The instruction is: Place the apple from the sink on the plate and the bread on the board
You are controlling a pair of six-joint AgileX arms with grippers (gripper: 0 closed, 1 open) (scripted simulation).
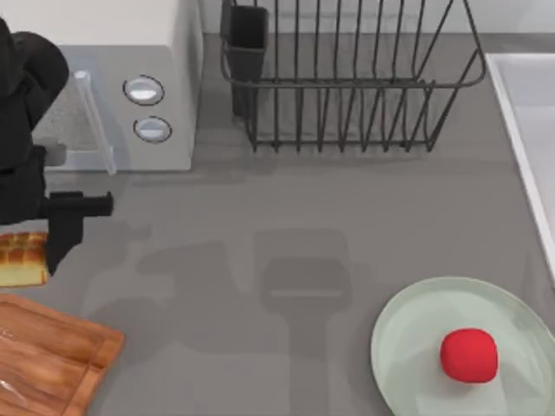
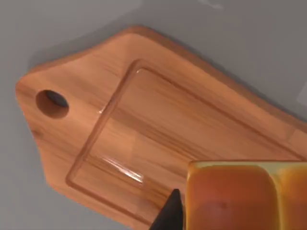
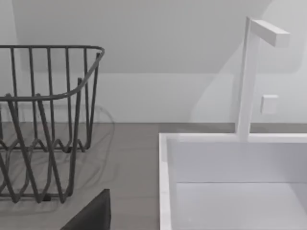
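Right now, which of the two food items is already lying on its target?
The apple: it rests on the plate. The bread is beside the board, at the left gripper.

Left wrist: bread (image 2: 247, 194) above board (image 2: 144, 129).
I see the board lying on grey table (image 2: 57, 28), its juice groove and handle hole (image 2: 52, 103) visible. The bread's glossy top sits near the camera, overlapping the board's edge. One dark finger (image 2: 169, 214) touches the bread's side.
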